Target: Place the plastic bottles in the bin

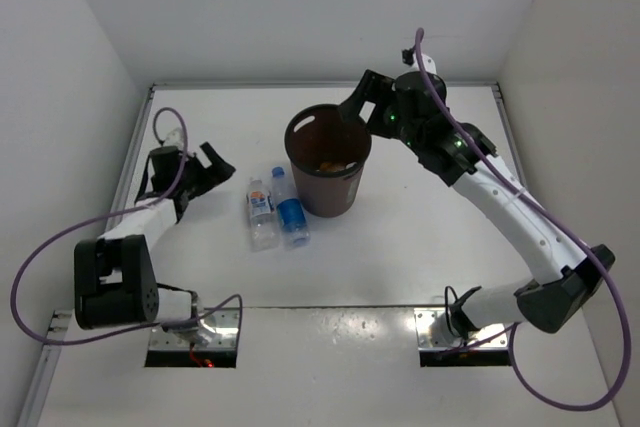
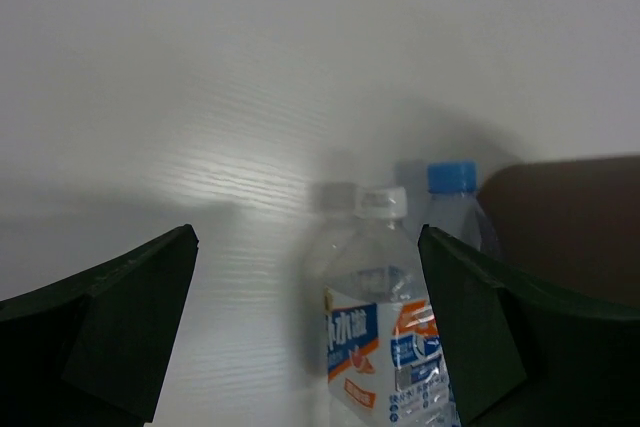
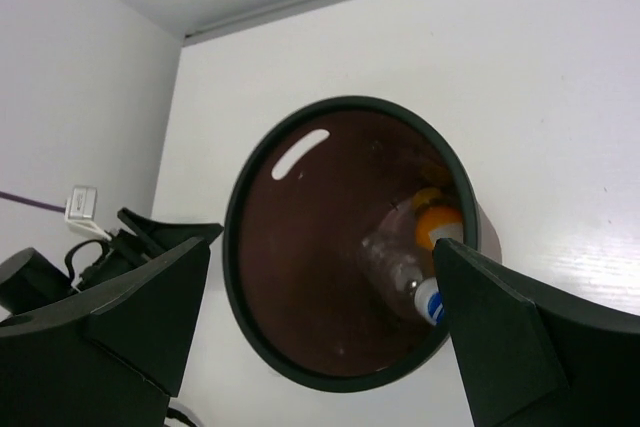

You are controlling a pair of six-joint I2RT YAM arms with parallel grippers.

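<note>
Two remaining: pinch light, slippery, clear white-blue-labelled plastic bottle (image 1: 261, 212) mid-body with wide-spread left pincer (image 1: 210, 185), right pincer (image 3: 322, 245) equally wide.

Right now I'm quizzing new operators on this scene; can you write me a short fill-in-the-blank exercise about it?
1. ____ bottles lie on the table beside the bin.
2. Of those, the bottle nearer the bin has a ____ cap.
3. Inside the bin lie a clear bottle and an ____ one.
4. The right fingers above the bin are ____.
Missing words: two; blue; orange; open.
</note>
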